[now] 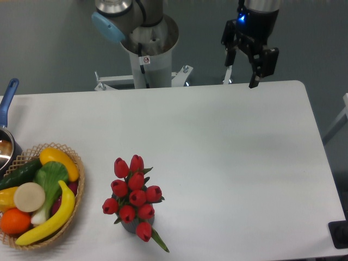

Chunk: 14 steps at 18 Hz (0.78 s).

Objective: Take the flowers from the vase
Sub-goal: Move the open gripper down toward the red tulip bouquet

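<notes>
Silver-grey arm (147, 27) with pale blue joint cap; black hand (240, 81), blue light.

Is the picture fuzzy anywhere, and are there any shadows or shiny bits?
In the camera view, everything looks a little soft, the flowers included; the light is even, with only a faint shadow on the table; a small blue light glows above the gripper; the basket and pot are cut off at the left edge.

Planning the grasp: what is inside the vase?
The flowers, red tulips, stand in the vase. Only a grey sliver of it shows; its opening and the lower stems are covered by blooms.
</notes>
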Tool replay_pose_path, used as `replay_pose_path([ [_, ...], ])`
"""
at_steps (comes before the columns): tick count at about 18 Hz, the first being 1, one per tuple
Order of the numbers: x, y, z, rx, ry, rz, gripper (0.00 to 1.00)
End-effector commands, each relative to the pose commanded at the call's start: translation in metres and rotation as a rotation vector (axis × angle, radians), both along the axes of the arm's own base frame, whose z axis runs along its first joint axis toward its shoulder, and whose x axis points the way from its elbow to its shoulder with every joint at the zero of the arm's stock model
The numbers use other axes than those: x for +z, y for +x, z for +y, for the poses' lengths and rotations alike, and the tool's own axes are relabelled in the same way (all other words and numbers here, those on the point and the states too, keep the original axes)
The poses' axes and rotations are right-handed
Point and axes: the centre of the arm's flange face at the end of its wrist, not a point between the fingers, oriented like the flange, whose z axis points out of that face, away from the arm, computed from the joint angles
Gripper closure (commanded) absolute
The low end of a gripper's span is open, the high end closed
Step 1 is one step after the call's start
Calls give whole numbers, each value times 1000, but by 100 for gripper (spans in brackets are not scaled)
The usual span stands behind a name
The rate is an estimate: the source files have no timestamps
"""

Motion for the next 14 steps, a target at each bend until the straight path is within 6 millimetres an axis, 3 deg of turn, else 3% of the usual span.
replay_pose_path([
  [14,-29,13,14,81,109,-28,0],
])
